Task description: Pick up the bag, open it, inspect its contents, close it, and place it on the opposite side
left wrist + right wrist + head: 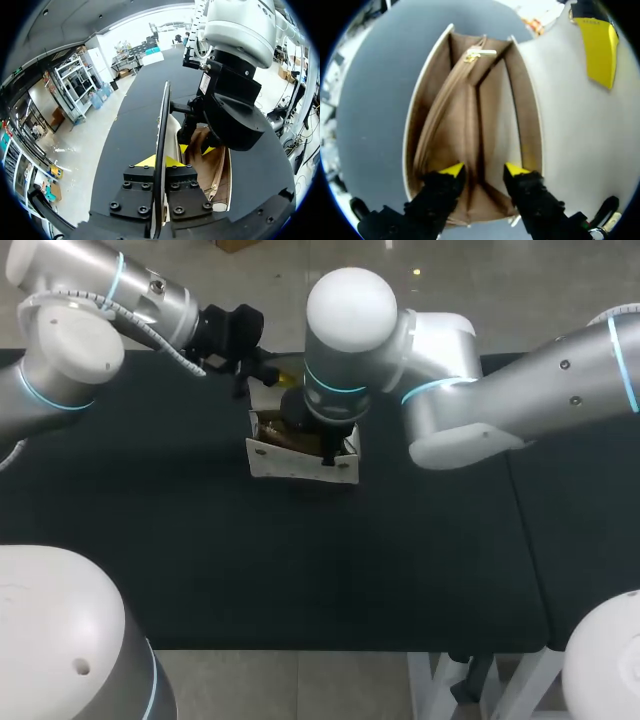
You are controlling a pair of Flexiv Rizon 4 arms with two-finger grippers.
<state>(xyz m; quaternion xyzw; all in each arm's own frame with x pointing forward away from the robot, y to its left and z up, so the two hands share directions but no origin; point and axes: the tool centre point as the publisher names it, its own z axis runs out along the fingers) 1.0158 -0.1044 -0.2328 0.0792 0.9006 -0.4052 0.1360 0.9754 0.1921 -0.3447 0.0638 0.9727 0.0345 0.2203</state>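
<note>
A white bag [290, 462] with a tan lining stands open on the black table, just behind its middle. My left gripper [159, 161] is shut on the thin edge of the bag's raised flap [163, 115], holding it up behind the bag. In the head view that gripper [256, 368] sits at the bag's far left corner. My right gripper [484, 171] points down into the bag's mouth, its fingers apart on the flap side of the tan zipped middle pocket [470, 100] and gripping nothing. Both yellow fingertips [600, 47] of the left gripper show against the flap [570, 115].
The black table [300, 570] stretches wide in front of the bag and to both sides. My right arm's wrist [345, 330] hangs right over the bag and hides most of its inside from above.
</note>
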